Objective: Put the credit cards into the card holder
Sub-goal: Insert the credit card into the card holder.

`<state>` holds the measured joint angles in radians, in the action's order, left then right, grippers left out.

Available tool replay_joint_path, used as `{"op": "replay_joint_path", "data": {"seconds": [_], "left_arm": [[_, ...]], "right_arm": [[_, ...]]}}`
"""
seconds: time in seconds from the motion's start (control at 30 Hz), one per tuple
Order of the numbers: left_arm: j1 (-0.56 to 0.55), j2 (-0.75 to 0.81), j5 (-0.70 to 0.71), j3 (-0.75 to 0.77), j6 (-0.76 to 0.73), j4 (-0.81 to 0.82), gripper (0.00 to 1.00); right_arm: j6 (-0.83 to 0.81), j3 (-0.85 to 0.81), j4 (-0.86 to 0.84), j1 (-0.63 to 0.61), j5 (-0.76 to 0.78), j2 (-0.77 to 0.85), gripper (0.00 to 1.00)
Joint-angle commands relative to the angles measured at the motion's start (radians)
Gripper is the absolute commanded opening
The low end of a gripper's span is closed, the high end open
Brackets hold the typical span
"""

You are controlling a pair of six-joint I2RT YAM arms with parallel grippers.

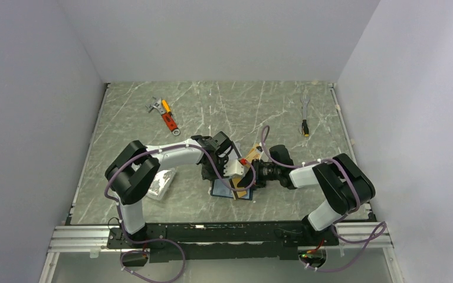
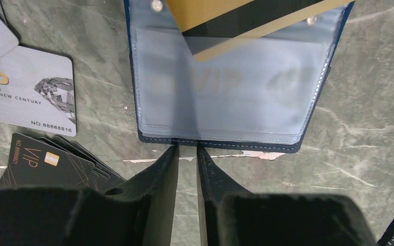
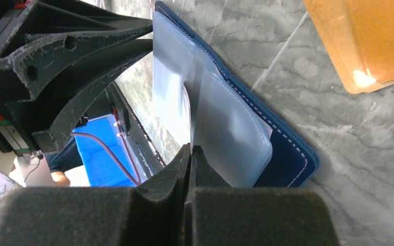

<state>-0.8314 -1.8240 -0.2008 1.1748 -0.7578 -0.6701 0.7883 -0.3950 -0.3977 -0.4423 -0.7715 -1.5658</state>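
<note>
Pinching the card holder's (image 3: 286, 148) clear pocket, right claw (image 3: 190, 151) is fully closed; left claw (image 2: 187, 150), slightly parted, holds nothing.

**Card holder open, one card partly entered**

The card holder (image 2: 225, 118), navy with pale stitching and translucent greyish pockets, lay open on the surface (image 2: 369, 128). The orange-gold card (image 2: 246, 15), black-striped, sat tilted across its upper part, one corner showing behind the pocket film. The silver-white card (image 2: 25, 97), marked VIP with a diamond, lay face up beside the holder. The black cards (image 2: 41, 164) lay fanned just beside the silver-white one.
</note>
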Motion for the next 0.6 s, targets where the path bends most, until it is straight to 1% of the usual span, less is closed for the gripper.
{"op": "replay_joint_path", "data": {"seconds": [0.0,0.2,0.57], "left_arm": [[-0.030,-0.018,-0.007,-0.022,-0.031,0.040,0.24],[-0.043,-0.026,0.012,-0.025,-0.046,0.030,0.21],[-0.067,-0.017,-0.029,-0.048,-0.064,0.006,0.18]], "right_arm": [[0.002,0.008,-0.070,0.006,0.013,-0.039,0.00],[0.011,0.016,-0.088,0.014,0.040,-0.062,0.00],[0.004,0.034,-0.092,0.023,0.072,-0.058,0.00]]}}
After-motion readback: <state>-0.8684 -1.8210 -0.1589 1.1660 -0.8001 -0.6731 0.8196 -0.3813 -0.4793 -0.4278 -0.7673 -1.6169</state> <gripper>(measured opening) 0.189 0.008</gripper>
